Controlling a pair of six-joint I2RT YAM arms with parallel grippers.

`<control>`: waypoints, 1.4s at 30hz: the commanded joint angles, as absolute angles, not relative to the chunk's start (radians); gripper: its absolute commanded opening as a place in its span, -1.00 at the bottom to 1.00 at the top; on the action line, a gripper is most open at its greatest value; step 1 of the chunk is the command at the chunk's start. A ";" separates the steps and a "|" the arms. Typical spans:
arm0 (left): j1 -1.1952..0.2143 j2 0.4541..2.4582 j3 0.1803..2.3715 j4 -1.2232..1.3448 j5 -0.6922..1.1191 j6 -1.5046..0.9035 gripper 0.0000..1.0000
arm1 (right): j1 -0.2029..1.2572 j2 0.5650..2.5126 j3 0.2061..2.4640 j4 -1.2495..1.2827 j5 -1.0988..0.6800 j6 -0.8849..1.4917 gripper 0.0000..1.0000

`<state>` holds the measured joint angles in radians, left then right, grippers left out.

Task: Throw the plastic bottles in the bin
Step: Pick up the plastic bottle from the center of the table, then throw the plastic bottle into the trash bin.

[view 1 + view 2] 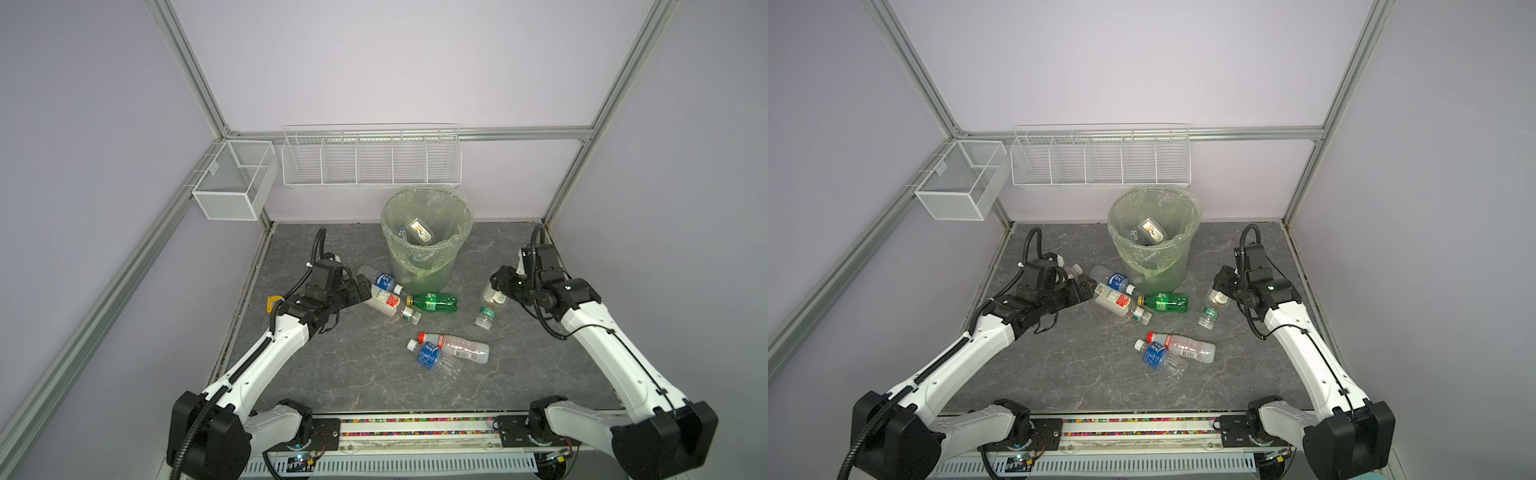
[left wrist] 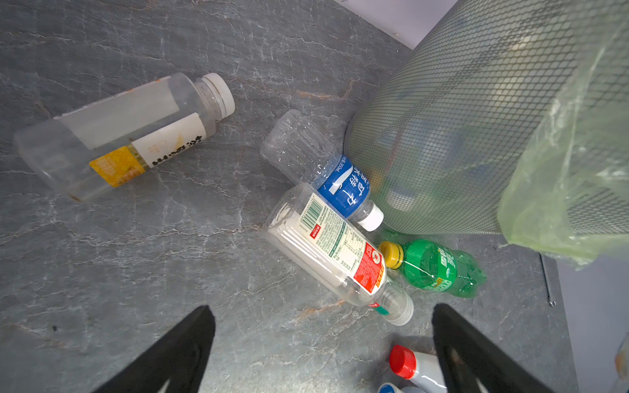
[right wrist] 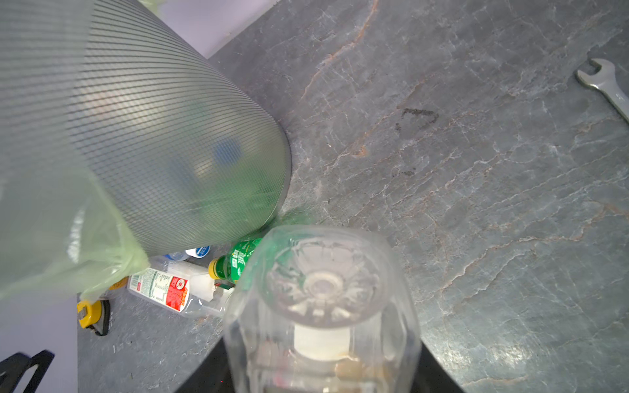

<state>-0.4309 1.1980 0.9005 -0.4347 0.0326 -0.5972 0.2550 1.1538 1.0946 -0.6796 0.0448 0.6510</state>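
A grey marbled tabletop [image 1: 324, 374] is shown from above in both top views, with two white robot arms reaching in from the lower corners. A round translucent pale-green bin [image 1: 424, 270], lined with a thin plastic bag, is placed at the upper centre of the tabletop. A labelled clear bottle [image 1: 419, 232] is seen lying inside it.

The right gripper [image 1: 500, 286], to the right of the bin, is clamped on a clear square-shouldered plastic bottle [image 3: 323, 289]. Its base fills the lower centre of the right wrist view, between the black jaws. Just below it in a top view, the bottle's neck end with a green label [image 1: 485, 316] is seen.

The left gripper [image 2: 322, 305] is spread wide and grasps nothing. It is poised above the tabletop, left of a cluster by the bin's foot:
- a clear bottle with a blue label [image 2: 343, 187]
- a clear bottle with a white-and-red label [image 2: 340, 251]
- a green bottle with a yellow cap [image 2: 435, 268]

A clear square bottle with a yellow-and-white label [image 2: 115, 136] is seen apart, at the upper left of the left wrist view. At the tabletop's lower centre, a red-capped clear bottle [image 1: 461, 348] and a crushed blue-labelled bottle [image 1: 430, 357] lie touching.
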 commanded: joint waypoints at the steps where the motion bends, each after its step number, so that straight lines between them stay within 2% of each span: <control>1: -0.423 1.230 0.948 -0.413 0.048 -0.602 0.99 | 0.249 1.095 1.109 -0.656 0.018 0.601 -0.09; 14: -0.416 1.281 0.967 -0.387 0.065 -0.600 0.99 | 0.249 0.984 1.158 -0.628 -0.006 0.500 -0.07; 20: -0.415 1.270 0.959 -0.391 0.069 -0.600 0.99 | 0.249 0.960 1.169 -0.584 -0.073 0.492 -0.07; 33: -0.407 1.227 0.920 -0.379 0.080 -0.612 0.99 | 0.251 1.064 1.312 -0.480 -0.214 0.518 -0.06; 42: -0.391 1.211 0.908 -0.390 0.074 -0.610 0.99 | 0.250 1.049 1.313 -0.523 -0.196 0.492 -0.07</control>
<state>-0.3988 1.2320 0.9222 -0.3855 0.0731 -0.6128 0.2550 1.0885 1.3281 -0.5201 -0.1959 0.5140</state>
